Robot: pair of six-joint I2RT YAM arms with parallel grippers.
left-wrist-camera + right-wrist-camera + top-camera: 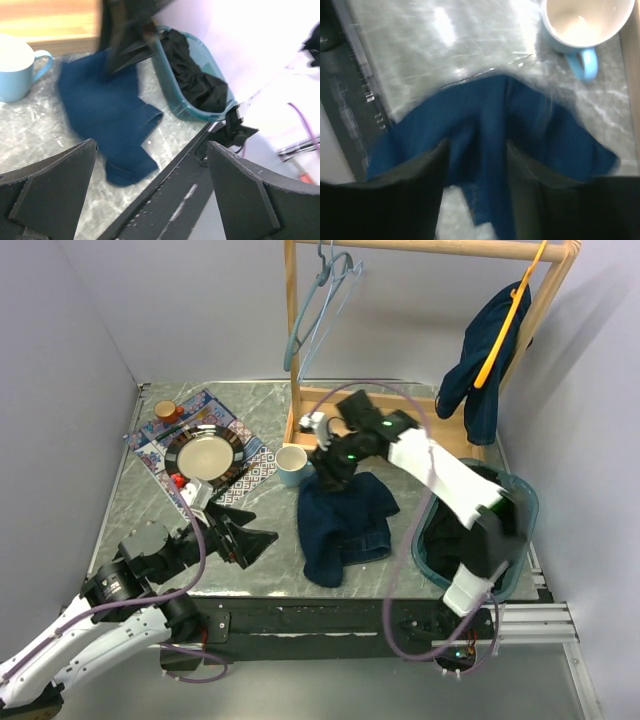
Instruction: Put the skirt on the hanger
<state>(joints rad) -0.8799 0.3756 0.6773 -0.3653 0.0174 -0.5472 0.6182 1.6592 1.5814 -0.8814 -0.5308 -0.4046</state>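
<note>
The grey marbled table (260, 405) fills the floor of the booth. A wooden rack (292, 360) stands along its far edge. A pale blue hanger (312, 300) hangs bare at the rack's left end, and an orange hanger (510, 315) at the right end carries a dark blue garment (485, 350).

At the table's right edge sits a teal bin (527, 502). From above the right arm covers much of it, but the left wrist camera looks straight across to its rim (175, 95) and shows black clothes (200, 85) heaped inside.

The blue skirt (345, 525) lies crumpled on the table's middle, between the bin and a light blue mug (291, 465), not on any hanger. A plate (205, 452) rests on a patterned placemat (255, 470) at the far left.

The right wrist camera looks down into the mug (580, 20), showing a pale inside.

The right gripper (325, 472) hangs over the skirt's far end, just beside the mug. Its own camera shows its fingers part-way apart (477, 150) with a raised ridge of the skirt (485, 120) running between them. I cannot tell whether the cloth touches the pads.

The left gripper (262, 527) hovers high at the near left, well apart from the skirt. Its fingers are spread wide (150, 145) and hold nothing.
</note>
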